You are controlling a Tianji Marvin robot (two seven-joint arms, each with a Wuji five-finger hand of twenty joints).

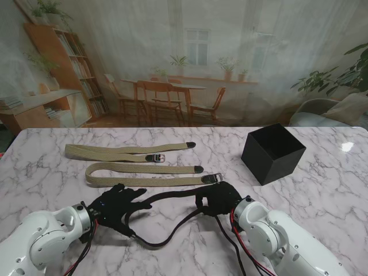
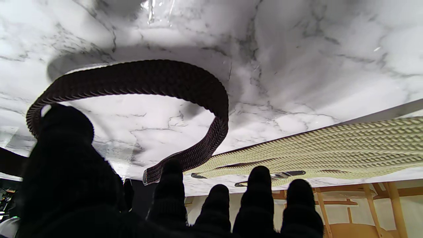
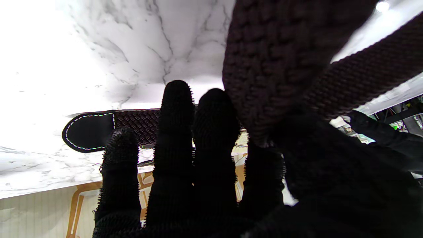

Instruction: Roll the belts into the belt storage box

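Dark belt (image 1: 167, 221): on marble table (image 1: 322, 172), nearer to me than the box (image 1: 272, 153). Right hand (image 1: 215, 198) grips one end; left hand (image 1: 118, 204) spread wide, holding nothing. Two tan belts (image 1: 144, 167): left of box.

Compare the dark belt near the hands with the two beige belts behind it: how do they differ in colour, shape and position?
The dark belt is dark brown; the beige belts are pale khaki. The dark belt snakes in loose curves between the left hand and right hand; the beige belts lie folded flat and fairly straight, untouched, farther from me. All are woven, and none is in the black box.
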